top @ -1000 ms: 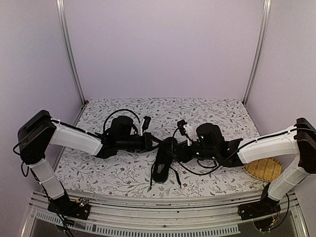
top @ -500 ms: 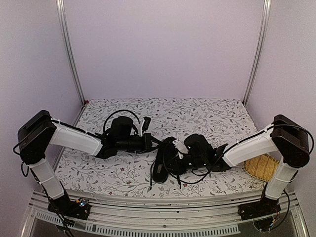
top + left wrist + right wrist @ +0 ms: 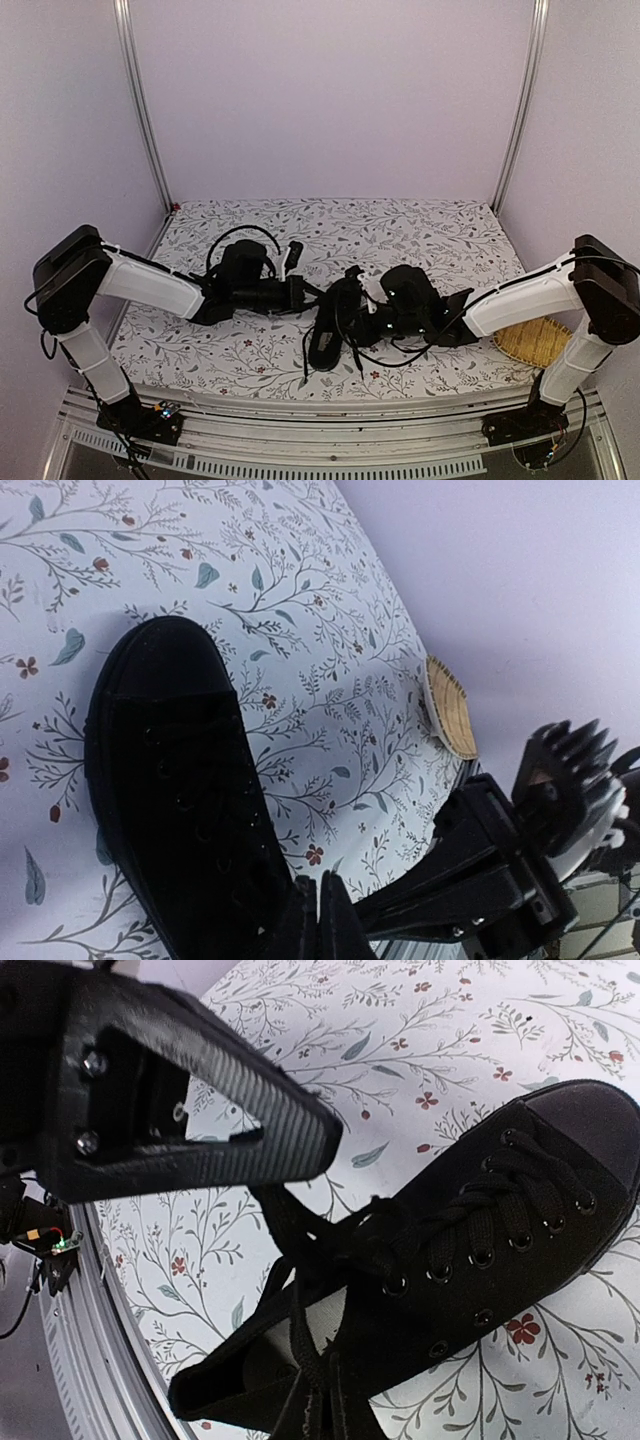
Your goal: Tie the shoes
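Observation:
One all-black low-top shoe [image 3: 330,338] lies mid-table, toe toward the back. In the right wrist view the shoe [image 3: 490,1250] shows its laced eyelets and pale insole. My left gripper [image 3: 307,292] is at the shoe's left side, shut [image 3: 319,905]; a taut lace [image 3: 268,1205] runs from the eyelets up under its finger [image 3: 200,1080]. My right gripper [image 3: 356,314] hovers over the shoe's opening, shut [image 3: 335,1425] on a lace strand [image 3: 305,1345] that drops between its fingers. In the left wrist view the shoe [image 3: 180,800] fills the lower left.
A round woven mat [image 3: 533,343] lies at the right edge under the right arm, and it shows in the left wrist view as the mat [image 3: 450,708]. Loose lace ends [image 3: 305,368] trail toward the near edge. The floral tablecloth [image 3: 420,230] ends at metal rails [image 3: 330,450].
My right gripper swung left and down onto the shoe and closed on a lace strand. The left gripper stayed shut and almost still.

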Robot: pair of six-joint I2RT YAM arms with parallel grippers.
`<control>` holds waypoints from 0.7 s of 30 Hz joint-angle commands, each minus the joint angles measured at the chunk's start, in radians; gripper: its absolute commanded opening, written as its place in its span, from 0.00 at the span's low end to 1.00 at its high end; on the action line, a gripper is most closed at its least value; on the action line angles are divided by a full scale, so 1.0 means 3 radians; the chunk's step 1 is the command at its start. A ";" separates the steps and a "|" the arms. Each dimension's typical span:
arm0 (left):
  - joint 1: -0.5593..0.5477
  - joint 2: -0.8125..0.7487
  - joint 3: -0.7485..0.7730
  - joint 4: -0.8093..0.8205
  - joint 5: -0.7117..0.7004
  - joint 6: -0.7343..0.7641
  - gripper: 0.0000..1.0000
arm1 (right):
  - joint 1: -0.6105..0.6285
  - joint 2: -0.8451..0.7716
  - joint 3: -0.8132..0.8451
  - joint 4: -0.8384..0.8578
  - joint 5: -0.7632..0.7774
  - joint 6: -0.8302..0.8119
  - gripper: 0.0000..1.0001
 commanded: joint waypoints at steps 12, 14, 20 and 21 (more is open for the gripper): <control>-0.0322 -0.0217 -0.0358 0.0427 -0.0119 0.0083 0.00 | -0.0014 0.0113 0.0306 -0.0504 0.0239 0.0455 0.02; -0.0343 -0.0226 -0.0423 0.0460 -0.0124 0.0097 0.00 | -0.0031 0.0148 0.0334 -0.0518 0.0242 0.0488 0.02; -0.0355 -0.0471 -0.0713 0.0418 -0.0309 0.0166 0.00 | -0.0117 0.0129 0.0316 -0.0603 0.0278 0.0590 0.02; -0.0355 -0.0495 -0.0753 0.0417 -0.0323 0.0195 0.00 | -0.0130 0.0112 0.0297 -0.0609 0.0276 0.0595 0.02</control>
